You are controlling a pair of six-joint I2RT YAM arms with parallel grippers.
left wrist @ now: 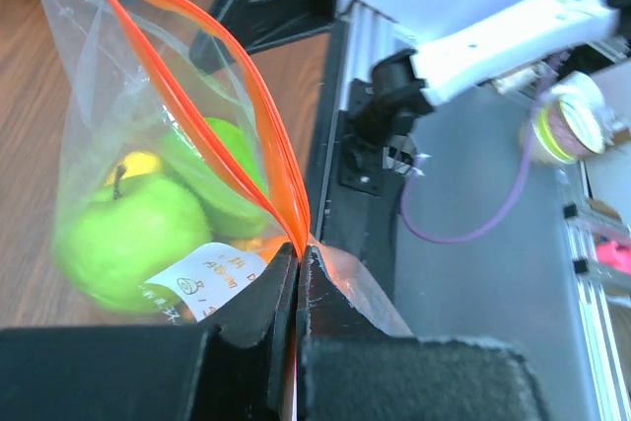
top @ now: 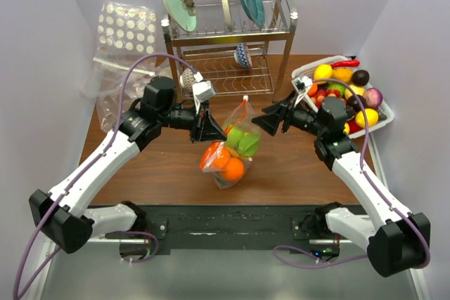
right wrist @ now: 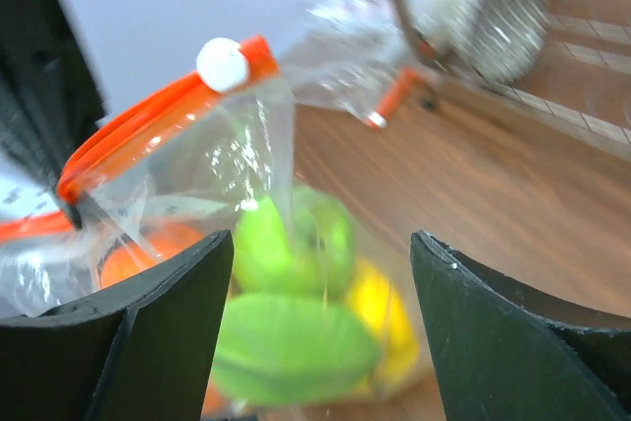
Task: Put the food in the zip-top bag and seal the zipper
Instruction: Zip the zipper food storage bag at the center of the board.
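Two pincers flank the zip-top bag [top: 232,151], which hangs from the left one above the middle of the bench [top: 155,166] with its food [top: 226,163], green, orange and yellow pieces, already inside. The left pincer [left wrist: 298,278] is clamped tight partway along the zipper [left wrist: 212,76]. The right pincer [right wrist: 322,244] gapes wide just beside the bag's slider end and holds nothing, with the white slider [right wrist: 223,64] just ahead of it. The orange strip stands open between the left pincer and the slider, so the step in hand seems to be bringing the right pincer to the slider end to grip it. Done well, the left grip keeps the zipper taut while the right takes hold of the slider end, without tipping the bag. Behind the bag stands a dish rack [top: 232,40], to its right a basket [top: 304,68] of spare toy food, and far to its left a dotted bag [top: 126,29]. None of these blocks the way, though the rack is near the slider end.
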